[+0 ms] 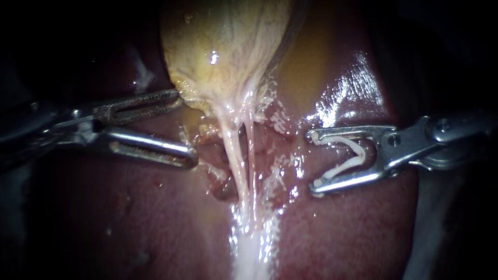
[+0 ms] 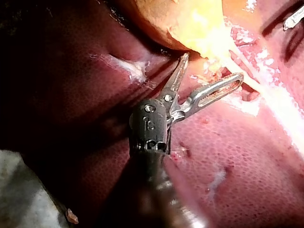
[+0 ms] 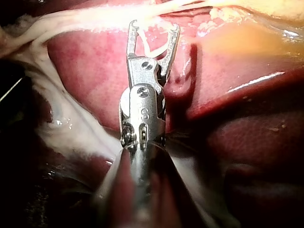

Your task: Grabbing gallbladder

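The yellowish gallbladder (image 1: 223, 52) hangs at the top of the endoscope view and narrows into pale tubes (image 1: 241, 155) that run down over the dark red liver (image 1: 129, 218). My left instrument (image 1: 187, 125) comes in from the left with its jaws open; its upper jaw touches the gallbladder's lower left edge, while the lower jaw lies free over the liver. In the left wrist view the same open jaws (image 2: 213, 65) stand just under the gallbladder (image 2: 190, 19). My right instrument (image 1: 312, 162) waits right of the tubes, its jaws holding a white V-shaped clip (image 1: 345, 155).
Wet, shiny liver (image 3: 95, 66) surrounds everything. In the right wrist view the jaws (image 3: 155, 25) with the clip (image 3: 154, 47) point at the whitish tubes (image 3: 95, 19). A pale band of tissue (image 1: 251, 254) runs down from the tubes.
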Robot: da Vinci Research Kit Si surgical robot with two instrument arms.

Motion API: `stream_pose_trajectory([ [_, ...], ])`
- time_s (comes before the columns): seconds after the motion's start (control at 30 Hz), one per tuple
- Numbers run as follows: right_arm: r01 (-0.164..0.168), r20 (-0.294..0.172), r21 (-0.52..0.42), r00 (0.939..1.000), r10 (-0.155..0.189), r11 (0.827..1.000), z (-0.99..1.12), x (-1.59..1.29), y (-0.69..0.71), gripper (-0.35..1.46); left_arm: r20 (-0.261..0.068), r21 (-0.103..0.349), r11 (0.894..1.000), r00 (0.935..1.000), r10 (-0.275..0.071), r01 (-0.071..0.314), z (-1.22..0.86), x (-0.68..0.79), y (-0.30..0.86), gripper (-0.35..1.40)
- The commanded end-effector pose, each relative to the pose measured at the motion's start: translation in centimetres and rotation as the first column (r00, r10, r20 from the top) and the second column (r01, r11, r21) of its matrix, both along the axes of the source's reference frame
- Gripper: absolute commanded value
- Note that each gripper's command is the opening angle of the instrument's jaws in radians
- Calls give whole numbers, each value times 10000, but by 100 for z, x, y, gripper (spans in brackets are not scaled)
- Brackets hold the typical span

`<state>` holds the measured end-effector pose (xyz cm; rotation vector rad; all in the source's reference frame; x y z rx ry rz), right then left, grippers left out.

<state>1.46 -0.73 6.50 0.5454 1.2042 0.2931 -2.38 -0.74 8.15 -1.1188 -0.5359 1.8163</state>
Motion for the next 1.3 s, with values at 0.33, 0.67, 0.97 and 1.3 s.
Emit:
stream_pose_trajectory([
  [0.33,2,0,1,10000,-2,10000,-1,0,0,49,35,316,9994,9999,-154,153,7,-16,15,61],
  [0.67,4,-2,2,10000,-4,10000,-2,0,-1,49,82,650,9974,9995,-306,300,15,-7,26,17],
  [0.97,3,-1,2,10000,-3,10000,-2,0,-1,49,98,920,9950,9992,-392,382,7,-1,30,-35],
  [1.3,-1,2,2,10000,1,10000,-1,0,0,49,-59,1138,9935,10000,-53,60,-5,3,28,-35],
])
